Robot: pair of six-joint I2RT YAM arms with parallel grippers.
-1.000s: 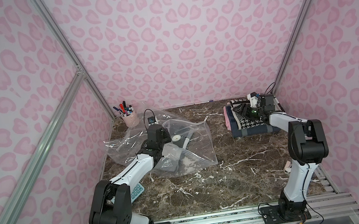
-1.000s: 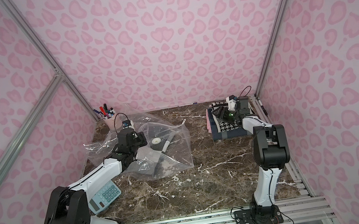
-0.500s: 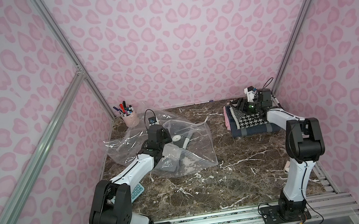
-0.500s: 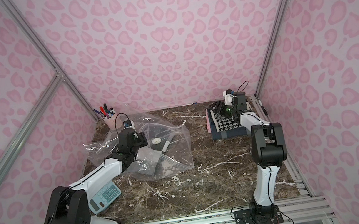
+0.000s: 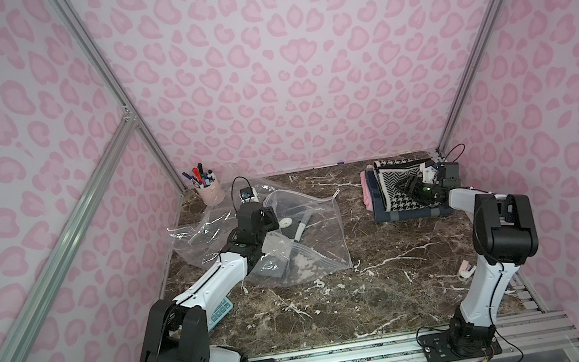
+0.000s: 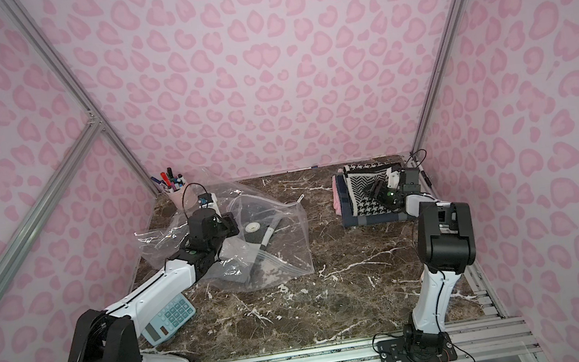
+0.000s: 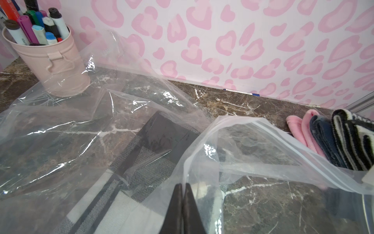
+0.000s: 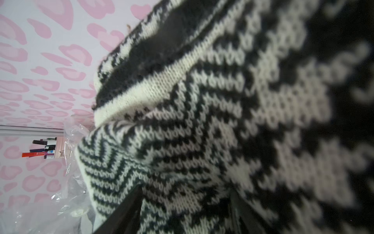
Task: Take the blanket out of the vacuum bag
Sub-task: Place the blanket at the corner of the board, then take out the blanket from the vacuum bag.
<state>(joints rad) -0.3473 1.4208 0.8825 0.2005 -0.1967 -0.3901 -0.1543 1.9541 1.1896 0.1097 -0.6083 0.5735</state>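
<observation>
Top views: blanket [image 5: 390, 185] out, resting on far-right pile [image 5: 412, 214]; left gripper [image 7: 183, 186] clamps vacuum bag [image 5: 322, 231], right gripper [image 5: 411, 186] spread over blanket.

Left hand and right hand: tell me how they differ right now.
The left hand is shut, fingers pressed together on a fold of the vacuum bag; the right hand is open, fingers apart, apparently clamping nothing. The left hand is at the bag near the pen cup; the right hand is over the black-and-white knit blanket atop the folded stack. Both have dark fingers.
</observation>
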